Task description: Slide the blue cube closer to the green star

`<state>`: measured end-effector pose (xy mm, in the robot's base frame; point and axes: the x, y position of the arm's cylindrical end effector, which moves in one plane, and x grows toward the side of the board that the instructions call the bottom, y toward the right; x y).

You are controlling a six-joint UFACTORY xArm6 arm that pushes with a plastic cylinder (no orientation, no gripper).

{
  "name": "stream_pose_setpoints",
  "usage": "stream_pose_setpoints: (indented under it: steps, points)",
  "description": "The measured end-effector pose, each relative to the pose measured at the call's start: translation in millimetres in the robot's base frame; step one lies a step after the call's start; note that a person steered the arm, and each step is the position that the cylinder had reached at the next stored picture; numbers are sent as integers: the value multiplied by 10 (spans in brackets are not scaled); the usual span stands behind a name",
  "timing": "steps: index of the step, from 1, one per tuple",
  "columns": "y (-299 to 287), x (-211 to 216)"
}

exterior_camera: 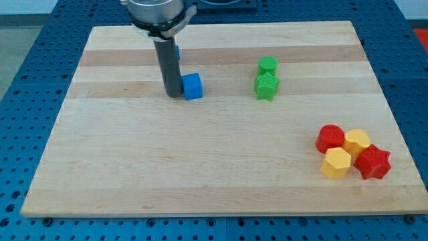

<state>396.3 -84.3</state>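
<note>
The blue cube (192,86) lies on the wooden board (200,161), left of the board's middle, toward the view's top. My tip (173,94) stands right against the cube's left side. The green star (267,86) lies to the cube's right, a clear gap away, at about the same height in the view. A green block (268,65) sits just above the star, touching it.
A blue block (177,51) is mostly hidden behind my rod, above the cube. At the view's lower right a tight group holds a red block (330,138), two yellow blocks (336,163), (357,141) and a red star (372,163).
</note>
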Motion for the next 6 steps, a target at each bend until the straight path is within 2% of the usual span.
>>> stream_pose_setpoints:
  steps: [3, 6]
  points:
    - [200, -286]
    - [859, -102]
